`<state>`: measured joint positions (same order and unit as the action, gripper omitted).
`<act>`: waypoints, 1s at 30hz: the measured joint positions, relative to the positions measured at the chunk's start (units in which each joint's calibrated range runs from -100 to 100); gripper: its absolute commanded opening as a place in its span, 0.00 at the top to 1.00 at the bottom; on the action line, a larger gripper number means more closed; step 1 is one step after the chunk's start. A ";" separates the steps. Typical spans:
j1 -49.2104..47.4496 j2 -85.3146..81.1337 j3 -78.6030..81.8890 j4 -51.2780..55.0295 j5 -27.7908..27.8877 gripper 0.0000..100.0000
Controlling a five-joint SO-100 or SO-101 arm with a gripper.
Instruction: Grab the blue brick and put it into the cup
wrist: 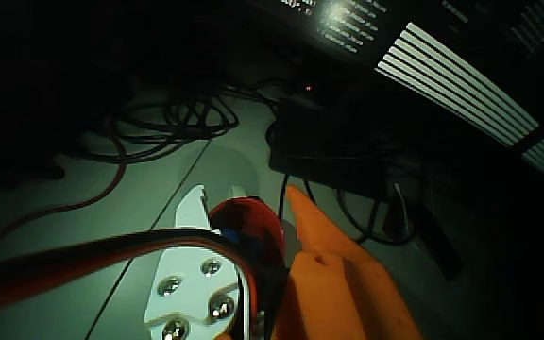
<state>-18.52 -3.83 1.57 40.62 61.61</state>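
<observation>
The wrist view is very dark. My gripper (242,195) fills the lower middle, with a white finger (189,247) on the left and an orange finger (314,236) on the right, standing apart. Between and below them sits a red cup (251,231), its rim just under the fingertips. I cannot tell whether either finger touches the cup. A faint blue glint shows at the cup's left edge beside the white finger, too small to say it is the blue brick. Otherwise the blue brick is hidden.
Black cables (182,118) and a red cable (83,203) coil over the pale table (111,236) behind the cup. A black box (348,142) with a small red light (307,88) stands at the right, and a dark device with white stripes (470,80) at the top right.
</observation>
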 measured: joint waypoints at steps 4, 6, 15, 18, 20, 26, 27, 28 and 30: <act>0.00 -0.26 0.00 -0.33 -0.15 0.68; -0.17 -0.26 0.00 -0.89 -0.63 0.69; -3.83 -6.89 0.00 7.77 -16.02 0.71; -5.49 -13.96 0.00 16.43 -24.52 0.71; -6.71 -18.98 0.00 21.09 -29.74 0.72; -4.71 -30.81 5.66 24.53 -43.66 0.73; -4.18 -33.02 8.00 23.86 -45.42 0.73; -3.49 -35.40 10.88 22.64 -46.98 0.73; -1.92 -40.85 17.44 19.76 -49.72 0.74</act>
<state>-20.44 -44.68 19.01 60.38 11.89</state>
